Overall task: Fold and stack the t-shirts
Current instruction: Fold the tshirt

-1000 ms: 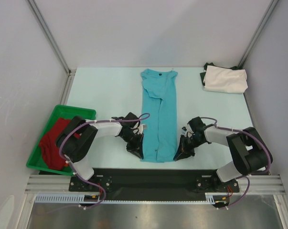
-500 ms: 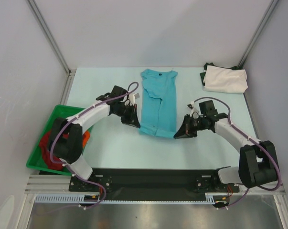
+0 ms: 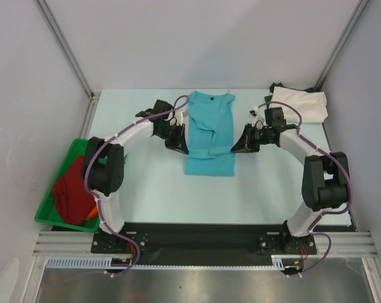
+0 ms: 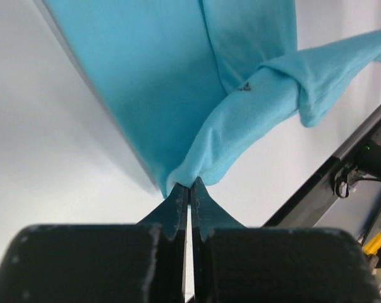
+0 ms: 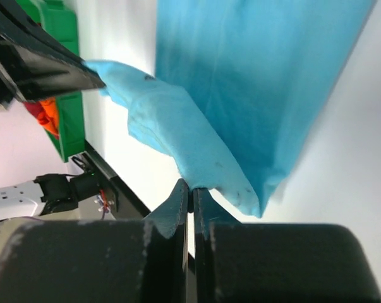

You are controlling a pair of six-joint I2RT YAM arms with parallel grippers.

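Midway, we found the left gripper [image 3: 182,146] and right gripper [image 3: 235,149] each clamped on the near hem of the turquoise shirt [image 3: 209,126], raised over its middle, at centre. White shirt [image 3: 297,104] lay folded far right; red shirt [image 3: 71,192] waited in the bin [image 3: 67,163], left.

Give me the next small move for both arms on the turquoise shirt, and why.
Probably carry the hem farther from the bases, toward the collar. The left gripper and right gripper are each shut on a hem corner of the turquoise shirt, and the lifted hem sits only about midway up it.
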